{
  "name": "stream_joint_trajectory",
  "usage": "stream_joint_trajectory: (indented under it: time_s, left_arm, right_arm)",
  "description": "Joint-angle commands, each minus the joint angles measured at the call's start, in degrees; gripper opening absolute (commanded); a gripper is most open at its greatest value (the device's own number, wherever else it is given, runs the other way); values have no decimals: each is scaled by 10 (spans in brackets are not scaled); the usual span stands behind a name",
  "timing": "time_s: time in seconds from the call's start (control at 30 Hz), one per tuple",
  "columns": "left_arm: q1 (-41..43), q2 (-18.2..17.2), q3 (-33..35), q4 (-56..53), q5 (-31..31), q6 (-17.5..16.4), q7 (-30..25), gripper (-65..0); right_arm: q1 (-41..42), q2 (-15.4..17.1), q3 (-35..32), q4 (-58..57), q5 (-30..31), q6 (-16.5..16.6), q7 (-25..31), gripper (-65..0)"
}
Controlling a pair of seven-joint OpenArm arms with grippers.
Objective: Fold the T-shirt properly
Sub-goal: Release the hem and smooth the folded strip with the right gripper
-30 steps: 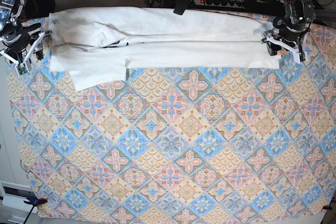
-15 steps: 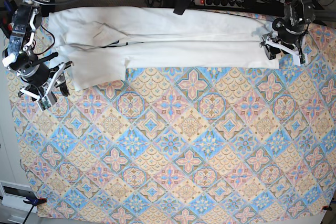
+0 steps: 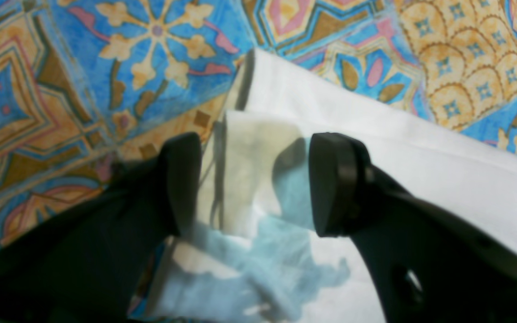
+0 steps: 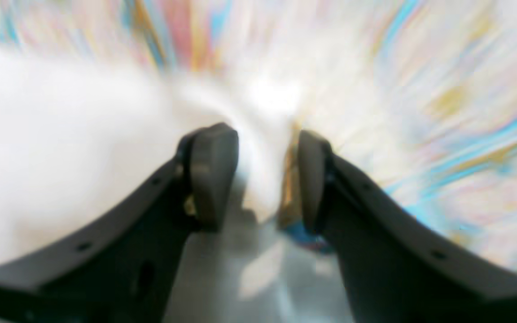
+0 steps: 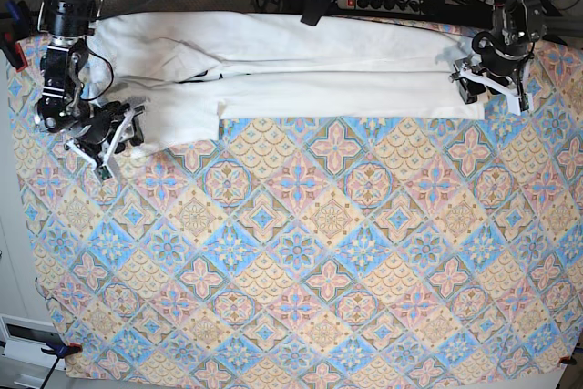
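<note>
The right tool (image 5: 117, 140) has swung in from the table's edge to the sleeve corner of the T-shirt (image 5: 301, 70) — a second ago it sat higher and clear of the cloth, then lower beside it. That corner now lies between its spread fingers — its wrist view streaked with blur.

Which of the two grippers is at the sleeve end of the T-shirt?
The right gripper, at the base view's left, where a sleeve flap of the T-shirt sticks out. The left gripper is at the straight opposite end.
</note>
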Motion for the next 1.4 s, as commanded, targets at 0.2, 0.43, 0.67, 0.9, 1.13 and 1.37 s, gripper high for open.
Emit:
stream_joint_trajectory:
  time_s: [0.2, 0.43, 0.67, 0.9, 1.13, 1.37]
  left_arm:
    - [-1, -8, -5, 10, -1, -2, -10, -270]
    - [-11, -8, -4, 10, -1, -2, -8, -270]
    - [-12, -8, -4, 10, -1, -2, -8, -270]
    - [-14, -8, -4, 10, -1, -2, -9, -270]
    - [-24, -8, -4, 8, -1, -2, -8, -270]
    - [-24, -8, -5, 8, 1, -2, -9, -271]
  right_arm:
    - [25, 11, -17, -69, 11, 2, 54, -397]
    - [21, 11, -60, -74, 11, 2, 50, -407]
    - [20, 11, -80, -71, 13, 2, 48, -650]
    - [-27, 12, -34, 78, 15, 2, 4, -643]
    - [-120, 11, 22, 261, 47, 2, -74, -643]
    - [-223, 11, 76, 391, 97, 2, -131, -643]
